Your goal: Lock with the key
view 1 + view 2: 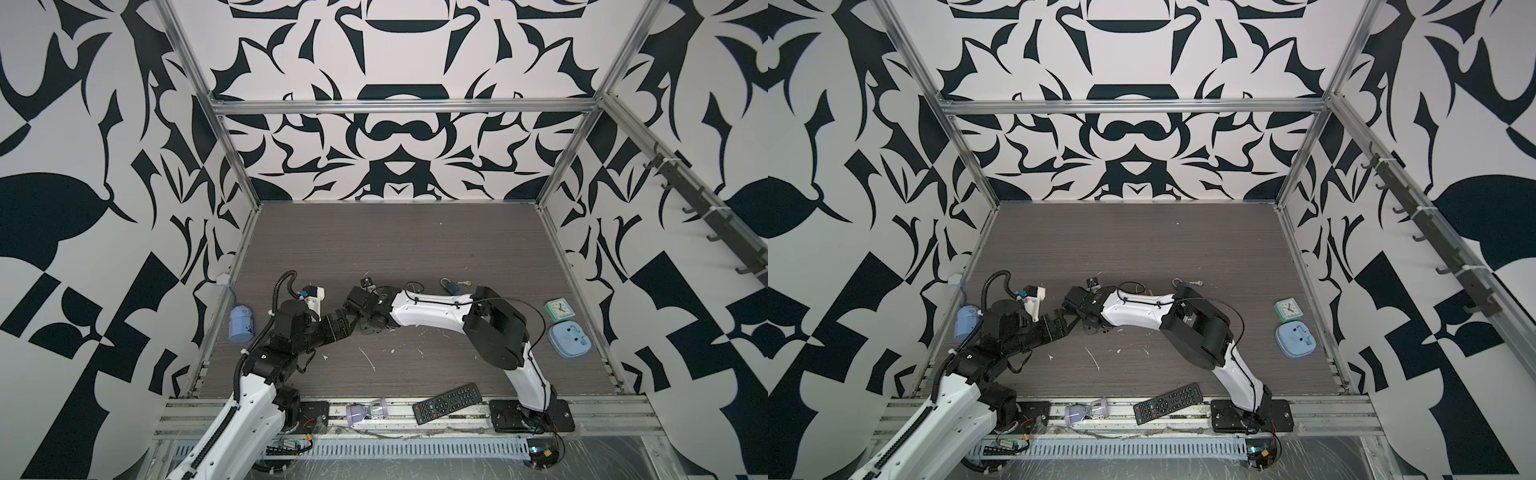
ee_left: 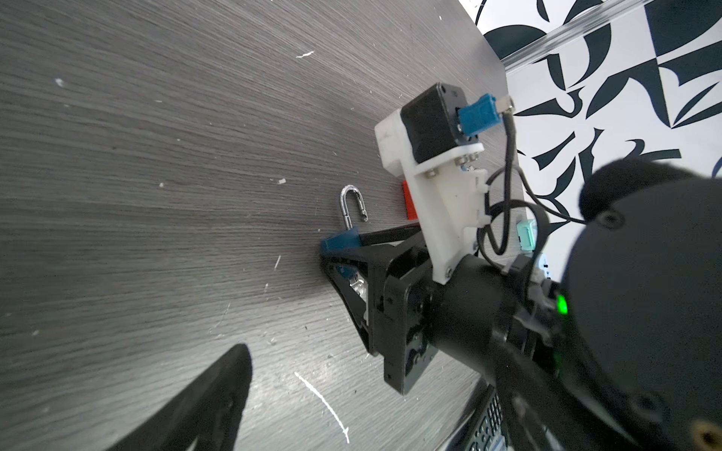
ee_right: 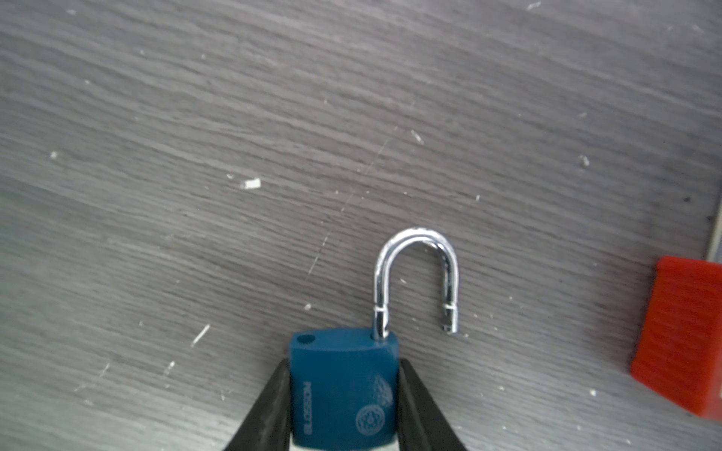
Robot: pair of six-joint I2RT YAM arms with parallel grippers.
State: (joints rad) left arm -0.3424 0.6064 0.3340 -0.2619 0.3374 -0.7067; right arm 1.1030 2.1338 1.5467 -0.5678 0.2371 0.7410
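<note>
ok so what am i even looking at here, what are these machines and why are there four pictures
These are two robot arms, a left arm and a right arm, bolted along the front edge of a grey table. Two pictures come from a paired camera overhead and show nearly the same whole scene. The other two come from small cameras on the arms' wrists, so they look out close to the surface.

The right claw has a finger against each side of a blue padlock, whose shackle is swung open. The left claw is open and holds nothing.

In a top view, a second padlock lies behind the right arm with a key beside it. There is also a remote at the front edge and a small clock on the right.
</note>
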